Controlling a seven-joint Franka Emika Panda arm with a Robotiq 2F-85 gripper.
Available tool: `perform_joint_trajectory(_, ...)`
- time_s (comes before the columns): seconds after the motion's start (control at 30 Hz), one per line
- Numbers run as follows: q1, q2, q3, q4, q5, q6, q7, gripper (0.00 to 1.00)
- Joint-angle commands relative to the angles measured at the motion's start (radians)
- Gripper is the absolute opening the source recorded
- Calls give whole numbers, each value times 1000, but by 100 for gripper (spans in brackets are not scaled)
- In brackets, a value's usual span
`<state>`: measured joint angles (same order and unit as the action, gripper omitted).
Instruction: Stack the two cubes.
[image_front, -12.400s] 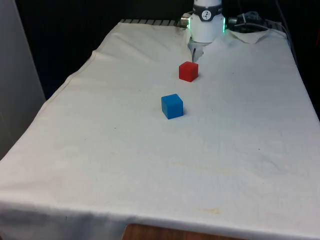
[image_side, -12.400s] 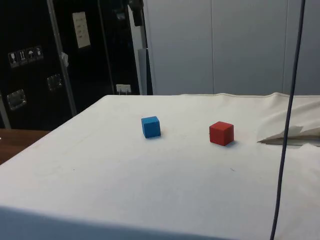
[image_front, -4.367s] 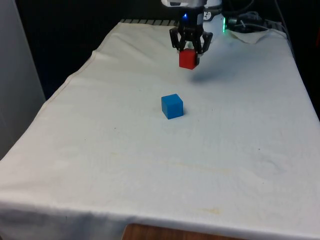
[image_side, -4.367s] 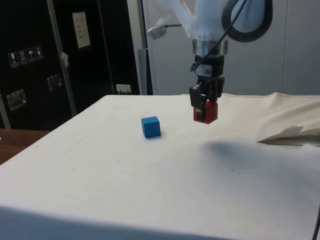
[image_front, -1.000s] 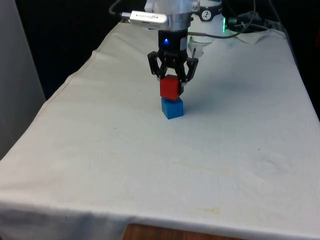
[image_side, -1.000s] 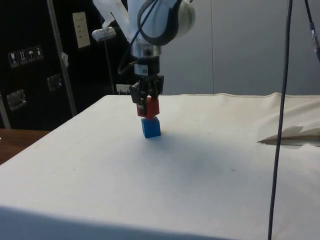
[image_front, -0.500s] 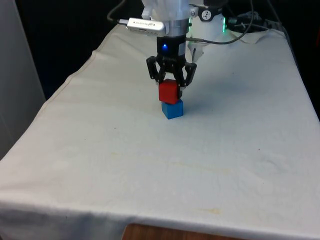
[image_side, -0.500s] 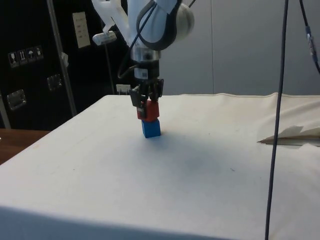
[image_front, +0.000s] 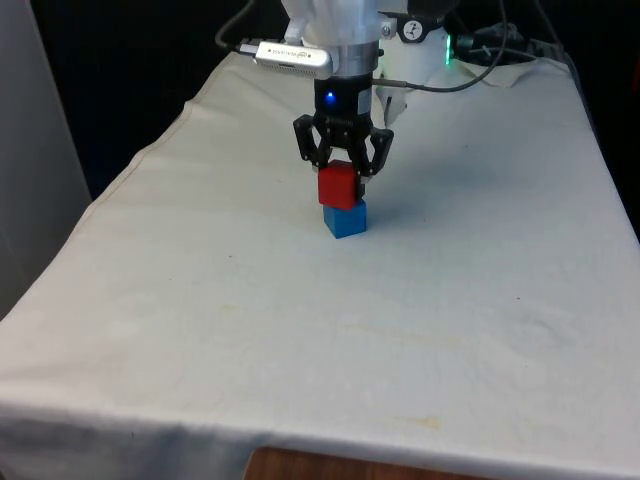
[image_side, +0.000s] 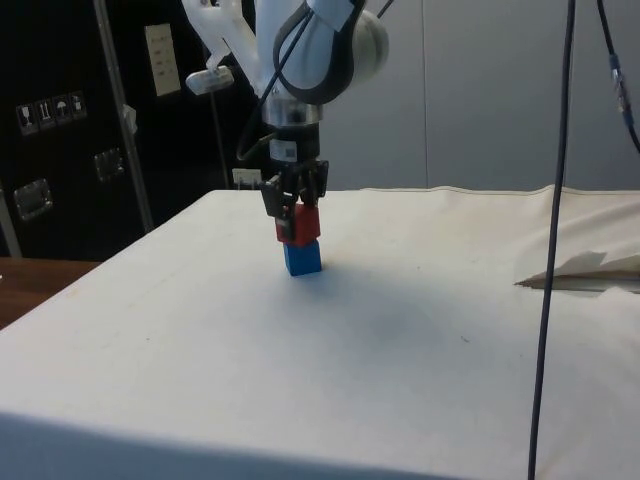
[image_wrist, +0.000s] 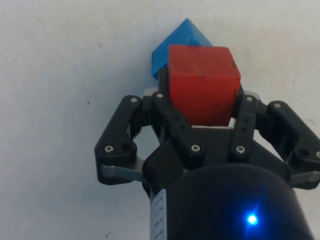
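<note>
The red cube (image_front: 338, 185) rests on top of the blue cube (image_front: 345, 218) near the middle of the white cloth, a bit towards the robot. My black gripper (image_front: 339, 182) is shut on the red cube, one finger on each side. From the side the red cube (image_side: 300, 224) sits right on the blue cube (image_side: 302, 257), with my gripper (image_side: 297, 216) around it. The wrist view has the red cube (image_wrist: 202, 82) between the fingers and a corner of the blue cube (image_wrist: 175, 42) sticking out beneath, turned at an angle to it.
A crumpled fold of cloth (image_side: 585, 270) lies near the robot's base. Black cables (image_side: 550, 240) hang in front of the side camera. The cloth's edge (image_front: 130, 170) runs along the front view's left.
The gripper has picked the red cube up from the cloth and set it on top of the blue cube. The blue cube has stayed in place.
</note>
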<state>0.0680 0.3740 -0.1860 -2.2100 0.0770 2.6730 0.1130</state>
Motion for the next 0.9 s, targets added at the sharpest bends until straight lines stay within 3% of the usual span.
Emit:
perform_joint_trajectory(0.0,0,1,1,0,2,1,-1,1)
perform_joint_trajectory(0.23,0,0,0,0,1,0,0,3)
perform_joint_trajectory(0.4,0,0,0,0,0,0,0,46)
perform_joint_trajectory(0.43,0,0,0,0,0,0,0,46)
perform_joint_trajectory(0.47,0,0,0,0,0,0,0,56)
perform_joint_trajectory(0.5,0,0,0,0,0,0,0,75)
perform_joint_trajectory(0.57,0,0,0,0,0,0,0,95)
perform_joint_trajectory(0.6,0,0,0,0,0,0,0,100)
perform_joint_trajectory(0.87,2,-13,-3,1,-3,-13,1,100)
